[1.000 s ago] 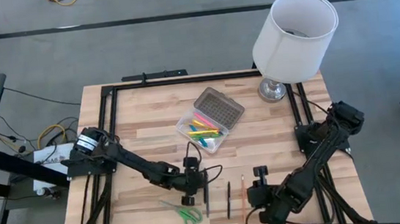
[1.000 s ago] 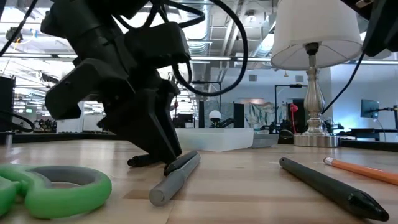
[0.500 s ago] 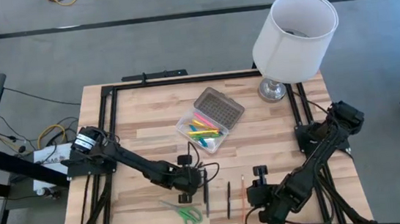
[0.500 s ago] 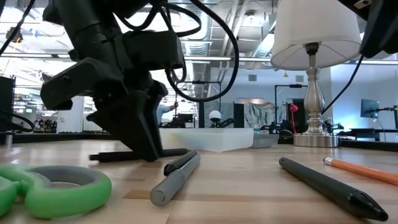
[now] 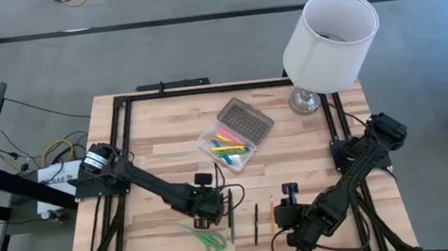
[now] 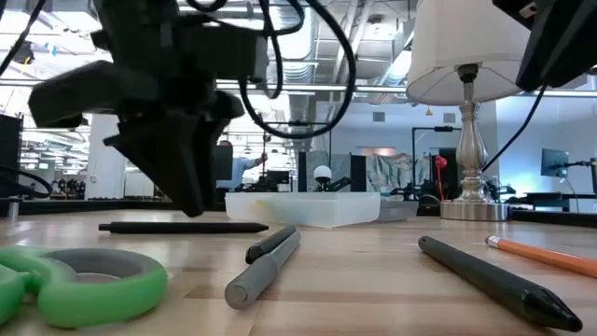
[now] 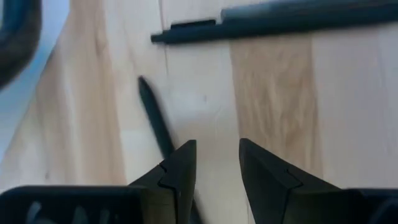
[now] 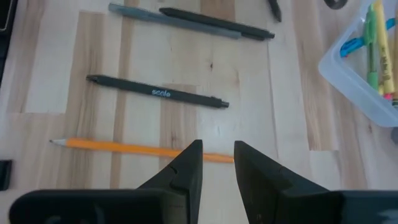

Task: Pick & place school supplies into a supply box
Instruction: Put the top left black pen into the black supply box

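since my left gripper [image 7: 214, 165] lifts with fingers spread and empty, the black pen [image 6: 182, 227] lies dropped short of the supply box [image 5: 228, 147]; needs regrasping.

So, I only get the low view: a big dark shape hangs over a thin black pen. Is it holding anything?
Observer: No. The left wrist view shows the left gripper with its fingers apart and nothing between them. The black pen lies on the wood, running under one finger.
Operator: And the clear box behind it, is anything inside?
Observer: Yes. From above, the box holds pink, yellow and green supplies, and its grey lid is folded open.
Operator: Where's the other arm?
Observer: The right gripper is over an orange pencil on the table, fingers apart and empty.
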Controlling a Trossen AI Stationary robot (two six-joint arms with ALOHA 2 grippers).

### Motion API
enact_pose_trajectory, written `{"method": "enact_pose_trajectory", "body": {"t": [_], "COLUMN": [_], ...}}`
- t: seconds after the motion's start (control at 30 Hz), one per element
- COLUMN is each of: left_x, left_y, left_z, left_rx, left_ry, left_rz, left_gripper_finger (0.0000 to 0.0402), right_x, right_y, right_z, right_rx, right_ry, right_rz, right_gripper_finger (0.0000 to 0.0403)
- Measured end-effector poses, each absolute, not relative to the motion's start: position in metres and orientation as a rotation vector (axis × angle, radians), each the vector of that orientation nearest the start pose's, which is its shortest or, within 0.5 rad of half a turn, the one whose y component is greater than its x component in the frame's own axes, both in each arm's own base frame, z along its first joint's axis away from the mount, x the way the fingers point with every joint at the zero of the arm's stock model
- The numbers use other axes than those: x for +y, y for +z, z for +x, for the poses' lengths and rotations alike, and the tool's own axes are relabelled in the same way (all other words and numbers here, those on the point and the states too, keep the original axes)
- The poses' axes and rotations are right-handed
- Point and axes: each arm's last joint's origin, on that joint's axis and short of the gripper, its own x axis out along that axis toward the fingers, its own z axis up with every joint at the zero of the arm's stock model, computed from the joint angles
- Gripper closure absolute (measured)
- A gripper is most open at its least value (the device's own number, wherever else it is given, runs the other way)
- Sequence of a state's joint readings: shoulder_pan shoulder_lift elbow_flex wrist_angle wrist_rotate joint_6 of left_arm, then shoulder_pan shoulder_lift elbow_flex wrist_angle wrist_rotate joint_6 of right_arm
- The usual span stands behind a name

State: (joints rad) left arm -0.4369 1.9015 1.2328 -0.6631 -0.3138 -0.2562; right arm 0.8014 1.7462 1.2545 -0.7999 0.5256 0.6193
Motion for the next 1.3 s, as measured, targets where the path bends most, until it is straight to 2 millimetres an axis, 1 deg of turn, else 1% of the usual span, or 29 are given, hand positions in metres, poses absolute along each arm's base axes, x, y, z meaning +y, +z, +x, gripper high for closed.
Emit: {"method": "enact_pose_trajectory", "body": {"t": [0.2, 0.43, 0.57, 0.77, 0.97, 1.1, 1.3], "left_x": [-0.140, -0.124, -0.114, -0.097, -0.092, -0.092, -0.092], "left_y": [0.157, 0.146, 0.140, 0.137, 0.136, 0.135, 0.134], "left_z": [0.323, 0.320, 0.320, 0.323, 0.324, 0.324, 0.324], "left_rx": [1.277, 1.327, 1.351, 1.383, 1.398, 1.399, 1.400], "left_ry": [0.107, 0.153, 0.144, 0.085, 0.070, 0.069, 0.073], "left_rz": [0.306, 0.276, 0.233, 0.114, 0.089, 0.091, 0.090], "left_gripper_finger": [0.0285, 0.0285, 0.0285, 0.0285, 0.0286, 0.0302, 0.0349], "right_x": [0.233, 0.234, 0.234, 0.234, 0.234, 0.234, 0.234], "right_y": [0.211, 0.211, 0.211, 0.211, 0.211, 0.211, 0.211], "right_z": [0.242, 0.242, 0.242, 0.242, 0.242, 0.242, 0.242], "right_rx": [1.014, 1.014, 1.014, 1.014, 1.014, 1.014, 1.014], "right_ry": [-0.076, -0.075, -0.075, -0.075, -0.075, -0.075, -0.075], "right_rz": [-0.239, -0.239, -0.239, -0.238, -0.238, -0.238, -0.238], "right_gripper_finger": [0.0317, 0.0317, 0.0317, 0.0317, 0.0317, 0.0317, 0.0317]}}
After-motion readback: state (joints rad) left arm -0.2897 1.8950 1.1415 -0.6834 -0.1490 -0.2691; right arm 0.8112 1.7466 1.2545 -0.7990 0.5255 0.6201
